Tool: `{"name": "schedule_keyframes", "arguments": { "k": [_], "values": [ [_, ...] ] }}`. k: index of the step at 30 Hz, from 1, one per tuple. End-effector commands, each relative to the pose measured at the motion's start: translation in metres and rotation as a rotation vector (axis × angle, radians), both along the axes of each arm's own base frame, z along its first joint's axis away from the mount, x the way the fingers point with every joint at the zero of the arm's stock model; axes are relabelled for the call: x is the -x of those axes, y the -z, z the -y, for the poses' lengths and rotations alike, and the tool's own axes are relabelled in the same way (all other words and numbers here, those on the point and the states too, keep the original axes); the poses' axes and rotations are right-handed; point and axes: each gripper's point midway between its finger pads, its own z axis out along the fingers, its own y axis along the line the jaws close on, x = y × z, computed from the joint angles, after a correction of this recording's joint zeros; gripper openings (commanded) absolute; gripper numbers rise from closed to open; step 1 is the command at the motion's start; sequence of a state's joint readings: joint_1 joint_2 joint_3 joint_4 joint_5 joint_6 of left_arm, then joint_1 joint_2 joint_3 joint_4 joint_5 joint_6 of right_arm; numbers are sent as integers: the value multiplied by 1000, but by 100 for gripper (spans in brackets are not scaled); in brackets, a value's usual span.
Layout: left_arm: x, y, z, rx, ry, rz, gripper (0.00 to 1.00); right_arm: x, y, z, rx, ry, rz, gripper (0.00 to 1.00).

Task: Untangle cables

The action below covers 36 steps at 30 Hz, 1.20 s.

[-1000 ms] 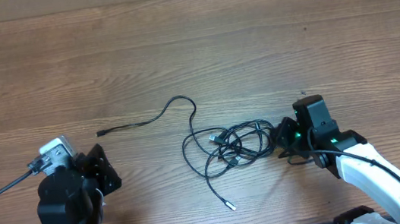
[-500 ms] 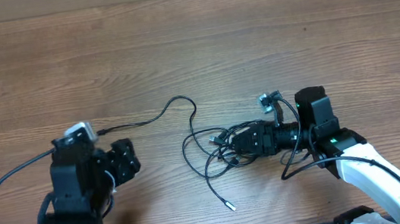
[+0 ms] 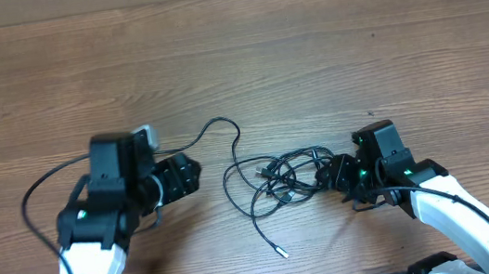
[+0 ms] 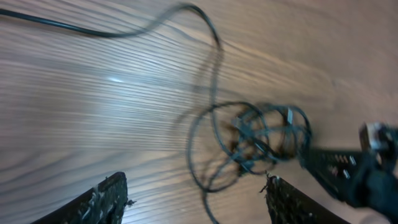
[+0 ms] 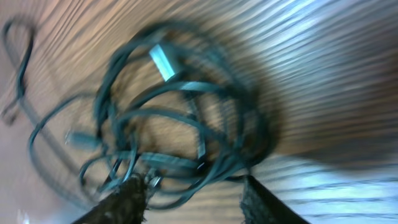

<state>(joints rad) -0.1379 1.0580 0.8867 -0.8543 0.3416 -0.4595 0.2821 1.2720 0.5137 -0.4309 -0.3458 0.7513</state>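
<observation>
— Where's the tangle?
— The cables (image 3: 282, 177) lie between my grippers, the knot stretched left to right. My right gripper (image 3: 326, 176) is just beside it, jaws apart and empty. My left gripper (image 3: 188, 176) gapes wide, farther off.
— Room?
— Table (image 3: 310, 63) is flat, bare wood all round.

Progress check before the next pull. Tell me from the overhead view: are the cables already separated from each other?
No, the cables lie looped over one another in a single bunch on the table.
</observation>
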Motion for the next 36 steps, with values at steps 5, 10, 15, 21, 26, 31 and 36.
{"name": "schedule_keyframes", "arguments": {
  "k": [5,10,15,21,26,31,36],
  "values": [
    [-2,12,49,50,216,-16,71,-24,-2,19,99,91,93,35],
    [-3,20,63,47,259,-32,71,-28,2,27,161,86,115,32],
    [-3,22,63,47,260,-38,72,-32,16,23,168,60,100,32],
    [-2,22,63,49,261,-41,72,-38,18,2,98,-57,144,28],
    [-2,22,63,49,261,-41,73,-36,1,-29,-37,-253,236,14],
    [-2,22,63,49,262,-42,73,-29,-35,-68,-259,-471,383,4],
    [1,23,63,39,281,-44,75,-16,-96,-99,-562,-669,566,4]
  ]
}}
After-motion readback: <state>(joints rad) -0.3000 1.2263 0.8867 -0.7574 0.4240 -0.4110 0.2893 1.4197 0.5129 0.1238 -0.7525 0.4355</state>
